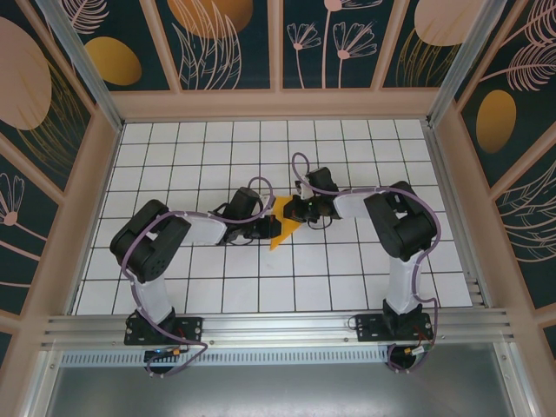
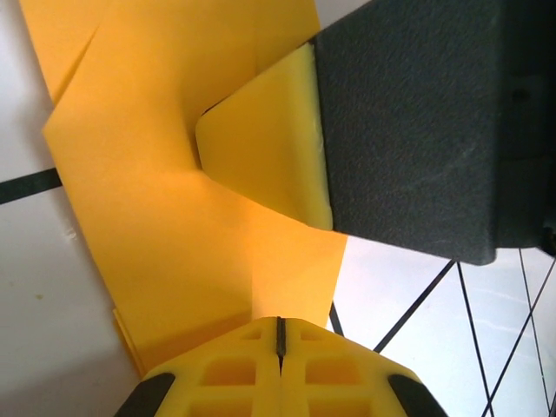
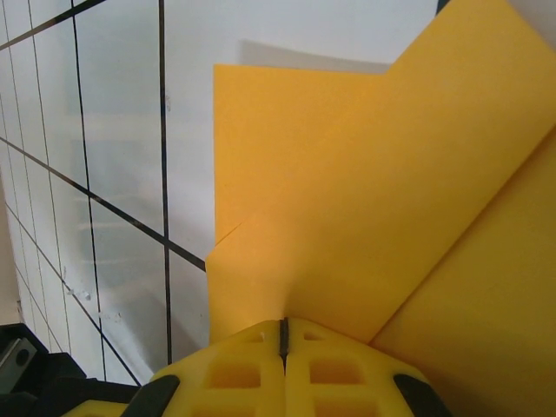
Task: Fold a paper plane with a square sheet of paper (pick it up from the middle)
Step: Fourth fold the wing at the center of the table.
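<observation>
1. Top external view: the paper [image 1: 284, 228] lies mid-table as a pointed wedge. The early folds look done; the wing folds seem still to come.
2. Its tip points to the near edge, and the long axis runs near-to-far.
3. The left gripper [image 1: 263, 228] has its fingers pressed together at the paper; I cannot tell if it grips.
4. The right gripper [image 1: 300, 211], farther off, pinches a fold.

Right hand [image 3: 282, 332] tight on folded orange-yellow paper [image 3: 365, 200] over gridded table [image 3: 104, 174].

I am looking at a white gridded table [image 1: 217, 295], with dark floral wall panels [image 1: 234, 43] enclosing 3 sides and even light falling.
</observation>
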